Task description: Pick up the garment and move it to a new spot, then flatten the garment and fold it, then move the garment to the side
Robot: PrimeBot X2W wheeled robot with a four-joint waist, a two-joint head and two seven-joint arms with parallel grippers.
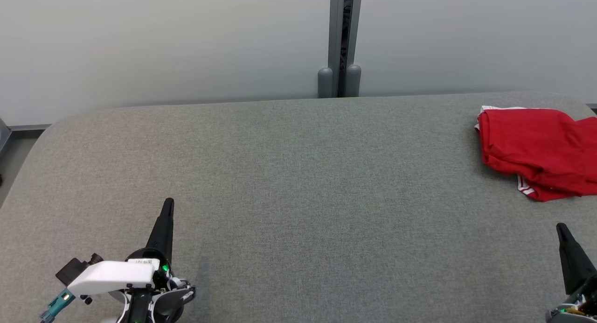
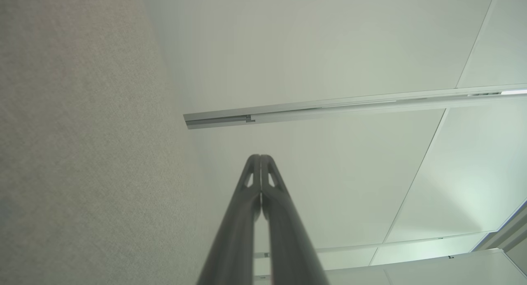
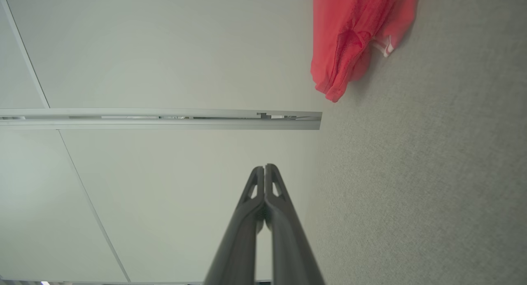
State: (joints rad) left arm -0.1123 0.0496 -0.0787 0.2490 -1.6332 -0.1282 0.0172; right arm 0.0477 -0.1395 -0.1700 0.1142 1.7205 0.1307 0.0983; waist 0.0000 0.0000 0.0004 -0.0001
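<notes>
A red garment (image 1: 541, 150) with white stripes lies folded in a loose heap at the far right of the grey table (image 1: 298, 183), partly cut off by the view's edge. The right wrist view has the same red garment (image 3: 354, 38) at its top. My left gripper (image 1: 168, 204) hovers over the table's near left, shut with nothing in it; its tips (image 2: 260, 157) meet. My right gripper (image 1: 561, 227) stands at the near right, below the garment and apart from it, also shut and empty, tips (image 3: 264, 167) pressed together.
A pale wall runs behind the table, with a grey vertical post (image 1: 343, 43) at its middle. The table's rounded left corner (image 1: 51, 127) drops off to the floor. The broad grey felt surface stretches between both grippers.
</notes>
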